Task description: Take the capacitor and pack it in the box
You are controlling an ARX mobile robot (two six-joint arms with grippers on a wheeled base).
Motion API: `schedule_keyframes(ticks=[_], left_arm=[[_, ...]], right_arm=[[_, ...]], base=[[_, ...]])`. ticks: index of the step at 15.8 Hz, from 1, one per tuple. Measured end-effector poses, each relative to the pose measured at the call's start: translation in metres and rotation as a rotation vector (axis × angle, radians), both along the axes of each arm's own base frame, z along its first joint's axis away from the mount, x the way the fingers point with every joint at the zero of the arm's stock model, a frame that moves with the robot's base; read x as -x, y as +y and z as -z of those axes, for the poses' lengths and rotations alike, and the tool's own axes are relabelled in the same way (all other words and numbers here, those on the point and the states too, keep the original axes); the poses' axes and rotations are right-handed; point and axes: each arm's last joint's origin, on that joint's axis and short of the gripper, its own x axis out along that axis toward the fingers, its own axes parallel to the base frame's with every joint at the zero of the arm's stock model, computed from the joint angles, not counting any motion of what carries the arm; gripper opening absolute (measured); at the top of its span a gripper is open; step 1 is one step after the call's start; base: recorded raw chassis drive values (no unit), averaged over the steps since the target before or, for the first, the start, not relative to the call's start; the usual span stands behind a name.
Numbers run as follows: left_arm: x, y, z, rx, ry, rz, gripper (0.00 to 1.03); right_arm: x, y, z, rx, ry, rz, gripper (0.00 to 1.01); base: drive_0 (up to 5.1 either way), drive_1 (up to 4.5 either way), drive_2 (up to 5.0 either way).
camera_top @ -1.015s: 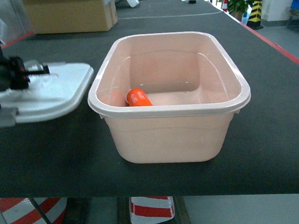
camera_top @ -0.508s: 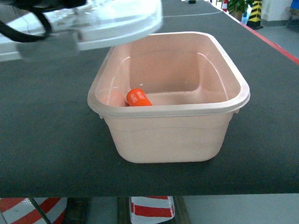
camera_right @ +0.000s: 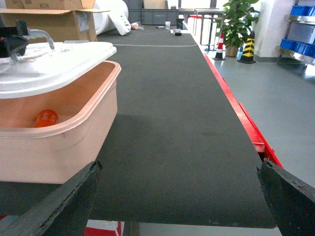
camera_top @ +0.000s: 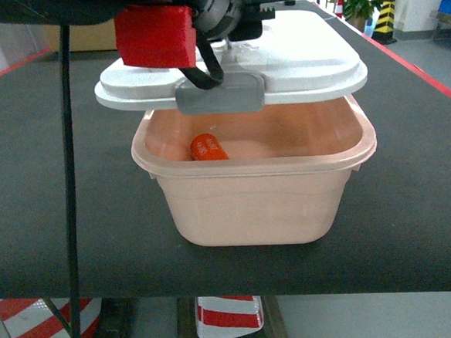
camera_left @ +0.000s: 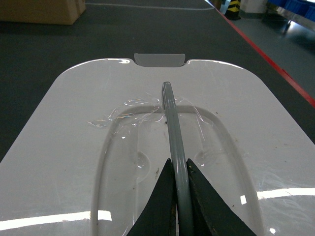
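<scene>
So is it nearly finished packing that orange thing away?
Nearly. The orange capacitor already lies inside the pink box. The left gripper has its jaws shut on the handle of the white lid, held over the box. Left: setting the lid down. The right gripper is open and idle.

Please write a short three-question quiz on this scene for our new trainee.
1. True or false: the white lid is pressed shut on the pink box.
2. What is the left gripper clamped on? A) the box rim B) the lid's grey handle C) the capacitor
3. Where does the orange capacitor lie?

Key
1. False; it hangs above the rim.
2. B
3. Inside the box, on its floor toward the left.
</scene>
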Motion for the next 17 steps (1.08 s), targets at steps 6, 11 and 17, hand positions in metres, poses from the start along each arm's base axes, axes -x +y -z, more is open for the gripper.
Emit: schedule_keyframes(ticks=[6, 11, 17], left_arm=[[-0.003, -0.010, 0.021, -0.009, 0.051, -0.013, 0.02], [0.002, -0.015, 0.037, 0.008, 0.081, 0.017, 0.05], [0.010, -0.011, 0.046, 0.061, 0.035, 0.078, 0.48]], right_arm=[[0.000, 0.000, 0.000, 0.000, 0.000, 0.000, 0.98], [0.000, 0.000, 0.000, 0.000, 0.000, 0.000, 0.98], [0.000, 0.000, 0.000, 0.000, 0.000, 0.000, 0.98]], base=[[0.0, 0.00, 0.0], [0.0, 0.00, 0.0], [0.0, 0.00, 0.0]])
